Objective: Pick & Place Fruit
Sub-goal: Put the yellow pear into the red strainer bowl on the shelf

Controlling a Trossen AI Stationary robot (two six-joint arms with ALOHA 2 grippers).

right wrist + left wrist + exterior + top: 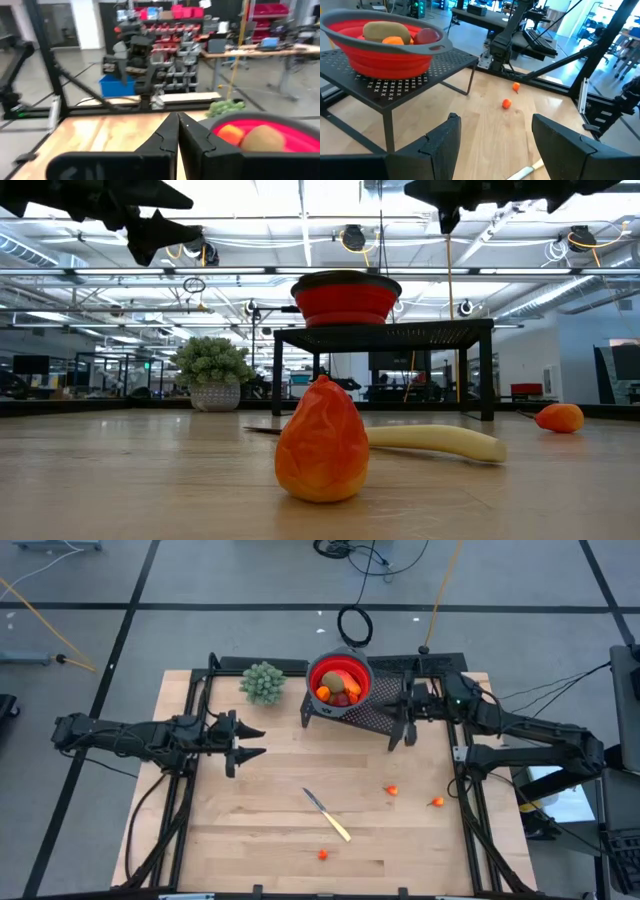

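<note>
The red bowl stands on a black perforated stand at the table's far side. In it lie a brown kiwi-like fruit, an orange piece and a dark red one. Three tiny orange bits rest on the wooden table. My right gripper is shut and empty, hanging level above the stand's right end, beside the bowl. My left gripper hangs open over the table's left part, pointing toward the stand.
A knife with a pale handle lies mid-table between the orange bits. A green potted plant stands left of the stand. Dark frame rails run along the table's left and right edges. Bare wood lies between the two arms.
</note>
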